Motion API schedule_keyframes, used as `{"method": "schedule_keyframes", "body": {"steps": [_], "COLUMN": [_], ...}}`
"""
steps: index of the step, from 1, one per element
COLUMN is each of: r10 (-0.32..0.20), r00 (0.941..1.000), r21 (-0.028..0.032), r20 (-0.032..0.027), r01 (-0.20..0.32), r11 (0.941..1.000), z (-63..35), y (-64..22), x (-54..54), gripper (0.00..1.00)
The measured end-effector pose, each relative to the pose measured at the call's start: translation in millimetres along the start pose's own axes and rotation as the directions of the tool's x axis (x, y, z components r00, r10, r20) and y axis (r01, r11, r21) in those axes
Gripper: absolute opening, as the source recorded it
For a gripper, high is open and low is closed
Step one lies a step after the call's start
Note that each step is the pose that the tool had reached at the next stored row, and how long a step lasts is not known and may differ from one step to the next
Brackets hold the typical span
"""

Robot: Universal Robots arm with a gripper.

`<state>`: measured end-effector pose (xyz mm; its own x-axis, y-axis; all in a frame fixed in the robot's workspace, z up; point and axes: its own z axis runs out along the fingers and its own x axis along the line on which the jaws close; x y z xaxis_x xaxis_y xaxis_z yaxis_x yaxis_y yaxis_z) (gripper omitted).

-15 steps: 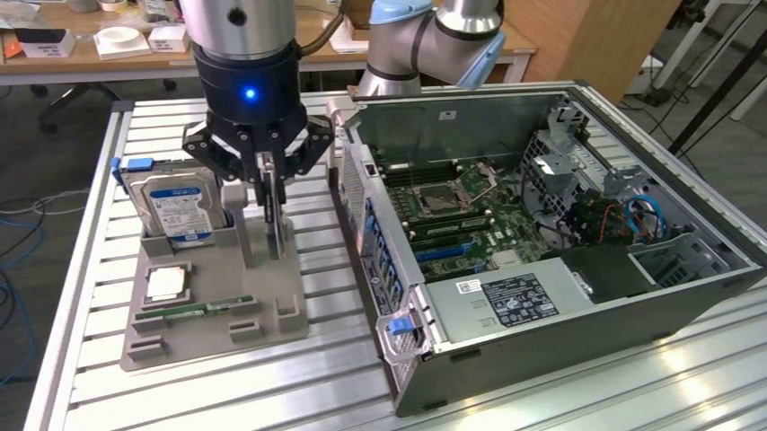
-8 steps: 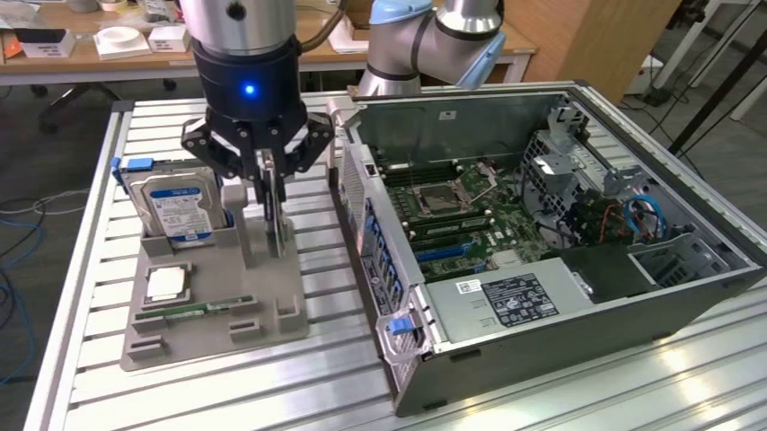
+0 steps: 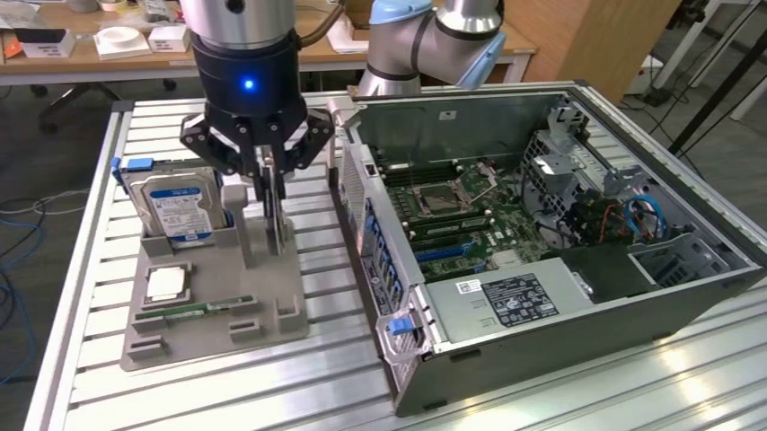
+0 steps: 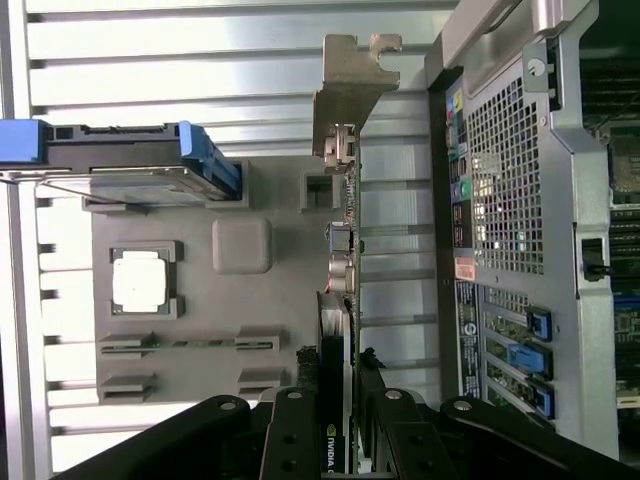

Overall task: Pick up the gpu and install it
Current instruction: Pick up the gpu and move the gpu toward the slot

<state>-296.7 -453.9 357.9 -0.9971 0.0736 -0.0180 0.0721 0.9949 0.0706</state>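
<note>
End effector [image 3: 271,178] clamped on gpu [image 4: 338,320], upright at gray tray [image 3: 204,332], nr PC case [image 3: 576,323].

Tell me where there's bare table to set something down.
Bare table: in front of the tray and case, nearest the exterior camera, and beyond the hard drive. Crowded: the narrow strip between tray and case, beside the gripper holding the gpu.
</note>
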Motion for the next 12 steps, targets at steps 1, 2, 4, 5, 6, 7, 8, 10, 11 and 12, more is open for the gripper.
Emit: {"method": "schedule_keyframes", "body": {"steps": [1, 2, 4, 5, 6, 7, 8, 10, 11, 12], "r10": [0.000, 0.000, 0.000, 0.000, 0.000, 0.000, 0.000, 0.000, 0.000, 0.000], "r00": [1.0000, 1.0000, 1.0000, 1.0000, 1.0000, 1.0000, 1.0000, 1.0000, 1.0000, 1.0000], "r21": [0.0000, 0.0000, -0.0001, 0.0001, 0.0001, 0.0000, 0.0000, 0.0000, 0.0000, 0.0000], "r20": [0.0000, 0.0000, 0.0000, -0.0001, -0.0001, 0.0000, 0.0000, 0.0000, 0.0000, 0.0000], "r01": [0.000, 0.000, 0.000, 0.000, 0.000, 0.000, 0.000, 0.000, 0.000, 0.000], "r11": [1.0000, 1.0000, 1.0000, 1.0000, 1.0000, 1.0000, 1.0000, 1.0000, 1.0000, 1.0000], "z": [-0.7, -1.3, -2.6, -3.4, -4.1, -4.8, -5.6, -7.1, -7.8, -8.6], "y": [0.1, 0.1, 0.2, 0.2, 0.3, 0.3, 0.4, 0.5, 0.6, 0.6], "x": [0.0, 0.0, 0.0, -0.1, -0.1, -0.1, -0.1, -0.1, -0.1, -0.1], "gripper": [0.26, 0.26, 0.26, 0.26, 0.26, 0.26, 0.26, 0.26, 0.26, 0.26]}}
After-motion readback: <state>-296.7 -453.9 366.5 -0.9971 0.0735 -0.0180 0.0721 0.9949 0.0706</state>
